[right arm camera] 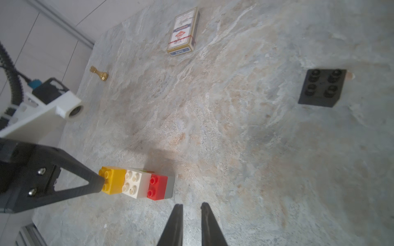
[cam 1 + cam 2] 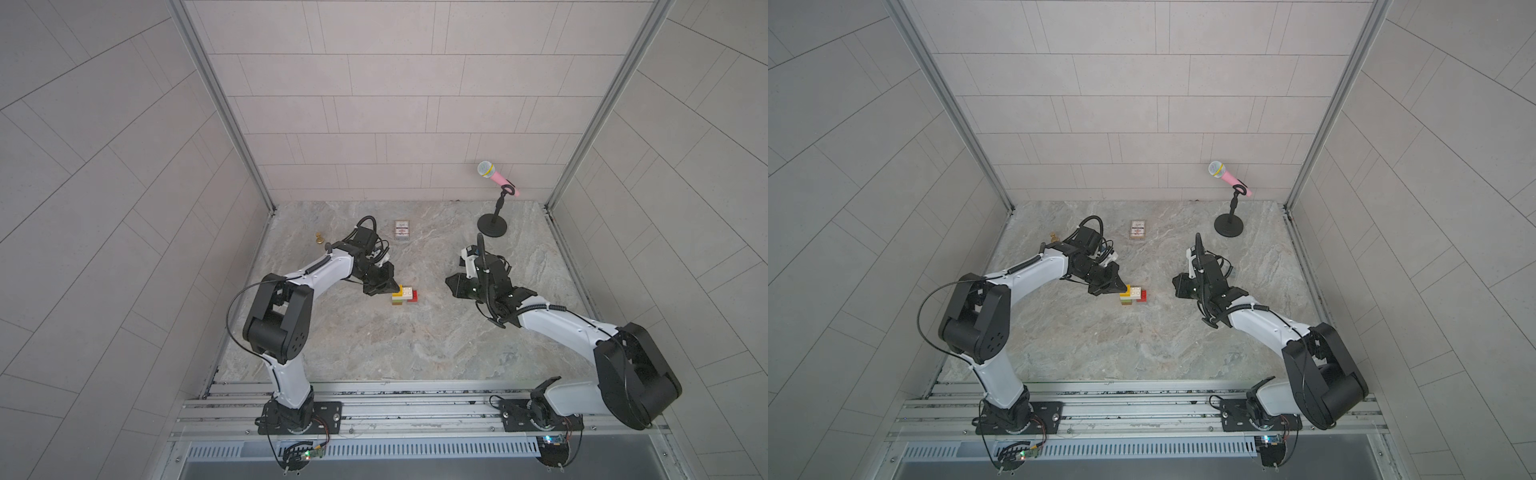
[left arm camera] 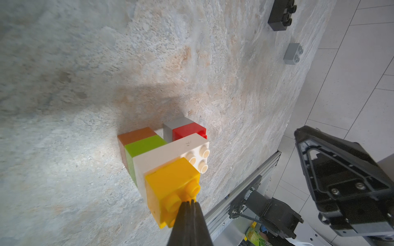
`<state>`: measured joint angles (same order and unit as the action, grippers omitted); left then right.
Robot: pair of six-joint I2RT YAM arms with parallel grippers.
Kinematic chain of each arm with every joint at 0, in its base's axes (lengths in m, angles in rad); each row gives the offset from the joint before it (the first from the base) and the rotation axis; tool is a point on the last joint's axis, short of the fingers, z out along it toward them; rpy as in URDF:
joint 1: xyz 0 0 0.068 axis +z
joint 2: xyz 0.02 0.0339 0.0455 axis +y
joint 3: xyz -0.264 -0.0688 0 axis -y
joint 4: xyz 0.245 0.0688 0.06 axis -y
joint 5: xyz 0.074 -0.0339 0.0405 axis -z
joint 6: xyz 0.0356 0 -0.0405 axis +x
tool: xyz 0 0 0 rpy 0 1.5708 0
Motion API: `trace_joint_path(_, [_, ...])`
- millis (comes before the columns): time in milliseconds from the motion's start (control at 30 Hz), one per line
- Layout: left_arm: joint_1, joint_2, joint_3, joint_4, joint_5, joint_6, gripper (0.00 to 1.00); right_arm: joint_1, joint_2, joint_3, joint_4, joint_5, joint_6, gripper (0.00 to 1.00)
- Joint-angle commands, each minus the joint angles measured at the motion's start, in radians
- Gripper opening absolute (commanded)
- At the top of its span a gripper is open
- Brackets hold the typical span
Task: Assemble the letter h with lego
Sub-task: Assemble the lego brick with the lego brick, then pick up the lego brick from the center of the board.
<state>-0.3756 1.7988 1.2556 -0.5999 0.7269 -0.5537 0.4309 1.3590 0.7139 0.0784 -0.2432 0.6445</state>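
The lego figure (image 2: 404, 295) stands mid-table. It is a brown brick (image 3: 136, 134), a lime green one (image 3: 145, 144), a long white one (image 3: 170, 150) and a yellow one (image 3: 170, 181) on top, with a red brick (image 3: 187, 130) on a grey one (image 3: 177, 122) at the white brick's other end. My left gripper (image 3: 190, 201) is shut, its tips resting among the yellow brick's studs. My right gripper (image 1: 191, 205) is open and empty, off to the figure's right. A loose black brick (image 1: 322, 87) and a loose grey brick (image 3: 293, 54) lie apart.
A printed card box (image 2: 402, 231) and a brass pawn (image 2: 320, 240) lie behind the left arm. A pink microphone on a black stand (image 2: 492, 224) is at the back right. Walls close the sides and a metal rail (image 2: 374, 399) runs along the front.
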Motion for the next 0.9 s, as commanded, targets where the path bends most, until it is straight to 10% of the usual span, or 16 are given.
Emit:
trace_joint_path(0, [0.012,0.026,0.018,-0.088,-0.083,0.018,0.09,-0.011,-0.050,0.011,-0.079,0.119,-0.008,0.45])
trace_joint_path(100, [0.012,0.020,0.065,-0.104,-0.052,0.014,0.19,-0.021,-0.065,0.026,-0.160,0.251,0.018,0.84])
trace_joint_path(200, [0.010,0.003,0.097,-0.099,-0.029,-0.004,0.32,-0.061,-0.051,0.067,-0.245,0.336,0.064,0.97])
trace_joint_path(500, [0.009,-0.139,0.105,-0.050,-0.016,-0.040,0.72,-0.147,0.358,0.503,-0.615,0.359,0.023,0.94])
trace_joint_path(633, [0.008,-0.278,0.052,-0.134,-0.274,0.046,0.98,-0.147,0.521,0.649,-0.663,0.379,0.009,0.93])
trace_joint_path(867, [0.009,-0.502,-0.140,-0.110,-0.730,0.084,1.00,-0.147,0.736,0.884,-0.758,0.359,-0.019,0.80])
